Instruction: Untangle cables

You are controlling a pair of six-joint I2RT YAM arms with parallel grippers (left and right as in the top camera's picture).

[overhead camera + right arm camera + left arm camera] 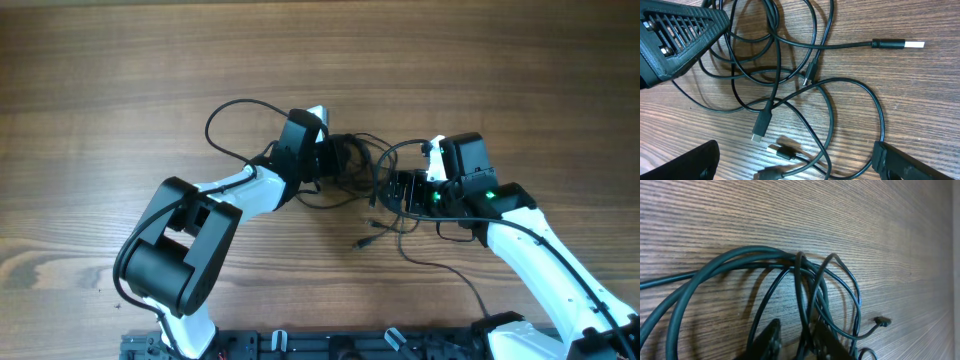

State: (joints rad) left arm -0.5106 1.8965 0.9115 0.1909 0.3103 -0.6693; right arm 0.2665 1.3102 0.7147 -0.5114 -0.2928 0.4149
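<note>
Several thin black cables (362, 165) lie tangled on the wooden table between the two arms. My left gripper (333, 158) is low at the left side of the tangle. In the left wrist view its fingers (796, 326) are apart, with cable loops (740, 262) running between them and one strand against the right finger. My right gripper (400, 190) sits over the tangle's right side. In the right wrist view its jaws (796, 150) are wide open above loose strands and plug ends (761, 125), holding nothing. A silver-tipped USB plug (900, 44) lies apart.
One cable loop (225, 125) arcs out to the left of the left gripper. A loose plug end (365, 243) lies in front of the tangle, and a strand trails toward the right arm's base (470, 285). The left gripper's black body (680, 35) fills the right wrist view's upper left.
</note>
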